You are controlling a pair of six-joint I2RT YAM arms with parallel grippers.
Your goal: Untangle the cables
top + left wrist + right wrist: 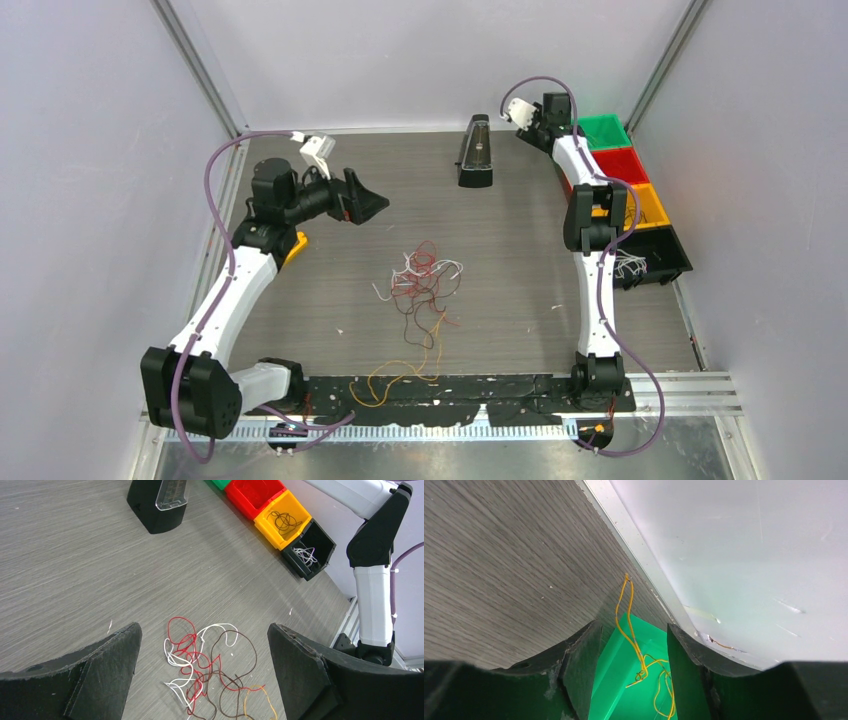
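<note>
Mid-table, tangled cables (pixel 424 281), coloured bins (pixel 655 206) rightward

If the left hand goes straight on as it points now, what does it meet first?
Most likely the right arm or the coloured bins at the right side of the grey wood-grain table, across from the open left hand. Nothing shows in between; depth is unclear.

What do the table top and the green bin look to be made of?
Table top: probably wood-grain laminate, matte; grey streaked grain pattern. Green bin: likely moulded plastic, smooth with slight sheen; uniform colour, thin straight walls.
</note>
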